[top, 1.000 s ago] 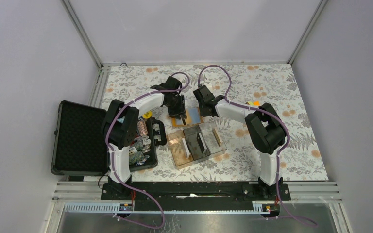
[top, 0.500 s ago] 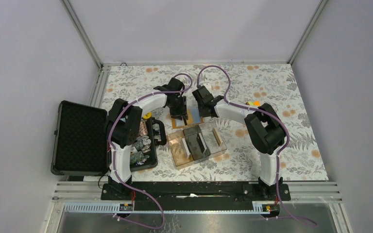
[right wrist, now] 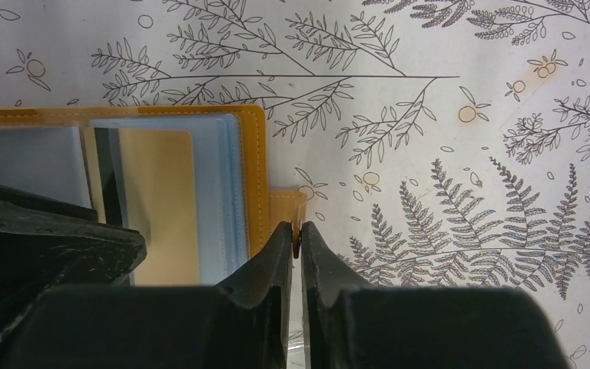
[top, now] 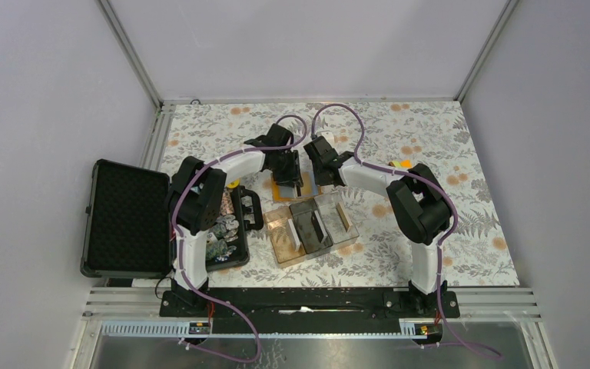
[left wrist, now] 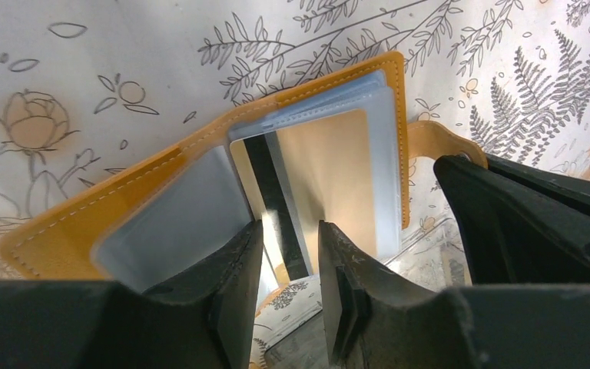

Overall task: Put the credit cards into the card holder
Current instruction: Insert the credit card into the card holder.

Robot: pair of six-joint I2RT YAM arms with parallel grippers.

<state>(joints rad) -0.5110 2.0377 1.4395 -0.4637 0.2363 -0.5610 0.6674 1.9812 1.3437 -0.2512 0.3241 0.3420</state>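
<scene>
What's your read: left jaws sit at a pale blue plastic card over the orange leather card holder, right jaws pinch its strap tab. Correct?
Wrong colour: the plastic card is gold, not pale blue, per the left wrist view. The left gripper sits at it over the orange leather card holder; the right gripper, jaws shut, pinches the strap tab.

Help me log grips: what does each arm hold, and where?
Right fingers pinch the card holder's side tab. Left fingers straddle the gold card's near end; grip unclear.
</scene>
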